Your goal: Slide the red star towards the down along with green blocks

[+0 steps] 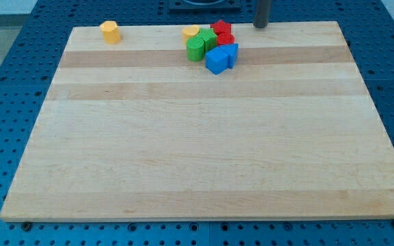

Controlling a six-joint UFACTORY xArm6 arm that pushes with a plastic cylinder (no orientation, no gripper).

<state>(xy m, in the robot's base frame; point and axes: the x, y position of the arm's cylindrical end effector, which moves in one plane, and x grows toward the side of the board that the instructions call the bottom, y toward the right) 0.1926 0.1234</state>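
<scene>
The red star (221, 29) lies near the view's top edge of the wooden board (204, 150), in a tight cluster. A second red block (226, 39) sits just below it. A green round block (195, 49) and another green block (207, 38) lie to the star's left and lower left. My tip (260, 26) stands at the board's top edge, to the right of the star and apart from it.
A yellow block (191, 32) sits at the cluster's top left. Two blue blocks (217, 60) (231, 53) sit at the cluster's bottom. An orange-yellow block (110, 31) lies alone at the board's top left. A blue pegboard (12, 82) surrounds the board.
</scene>
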